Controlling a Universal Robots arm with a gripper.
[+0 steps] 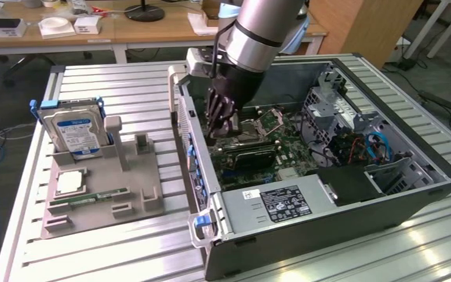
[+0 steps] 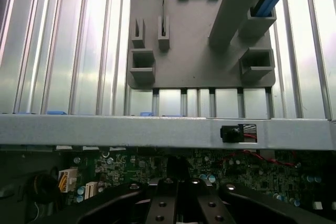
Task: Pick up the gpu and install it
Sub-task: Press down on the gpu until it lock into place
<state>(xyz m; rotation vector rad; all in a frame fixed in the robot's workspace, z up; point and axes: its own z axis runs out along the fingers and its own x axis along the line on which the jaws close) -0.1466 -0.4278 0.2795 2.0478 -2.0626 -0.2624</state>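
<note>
While the arm reaches down into the open computer case (image 1: 329,235), the gripper (image 1: 219,130) sits low inside it, close to the case's ten o'clock wall in the exterior view, with its fingers drawn fully together. Just beside the fingertips, toward five o'clock, is the gpu (image 1: 251,155): a green card with a black heatsink block, down among the motherboard parts at the bottom of the case. Whether the closed fingers pinch its edge or merely rest near it cannot be told. From the wrist view the dark fingers (image 2: 160,203) hang over the green motherboard (image 2: 121,166), with the case's pale metal wall (image 2: 105,129) running straight across beyond them. Outside the case, toward nine o'clock in the exterior view, a gray holder (image 1: 143,194) lies on the ribbed metal table (image 1: 115,88). It carries a silver hard drive (image 1: 73,129) with a blue label standing upright at its eleven o'clock corner, and a slim green memory stick (image 1: 92,197) standing on its long edge nearer seven o'clock.
</note>
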